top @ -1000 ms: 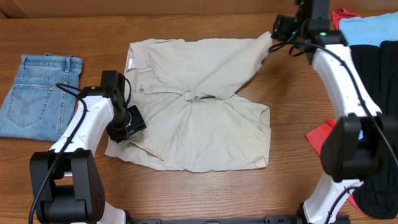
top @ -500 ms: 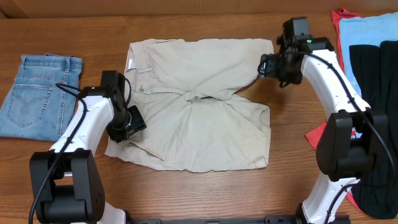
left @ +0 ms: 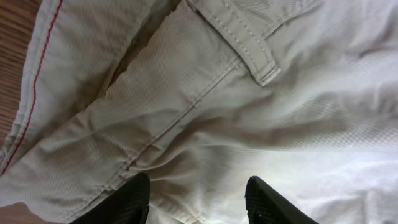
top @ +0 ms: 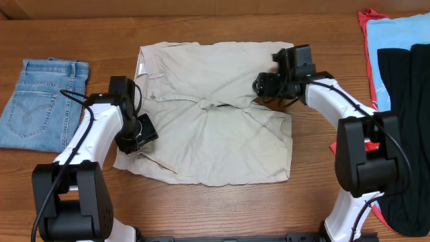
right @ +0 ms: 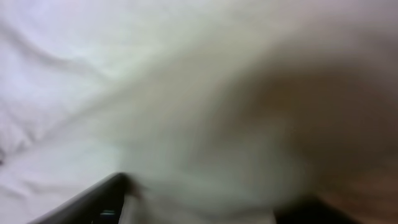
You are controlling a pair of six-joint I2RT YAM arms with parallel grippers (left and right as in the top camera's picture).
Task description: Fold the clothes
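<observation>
The shorts lie spread flat in the middle of the table. Their long axis runs left to right across the frame. The waistband with its white label faces left. The two legs point right, one toward the upper right and one toward the lower right, with the crotch creases between them near the centre.

The left pincer sits on the lower left edge of the shorts, at the waist end. In its wrist view the shorts fill the frame, with a belt loop at the top and red stitching down the left side. Both dark fingertips show at the bottom edge, standing apart with cloth in the gap. Whether they pinch that cloth I cannot tell.

The right pincer is over the right end of the upper leg, near the notch between the two legs. Its wrist view is a blur of pale shorts with a dark finger at the lower left, so I cannot tell if it is clenched or released.

Jeans lie folded at far left. Red, light-blue and black garments are piled at the right edge.
</observation>
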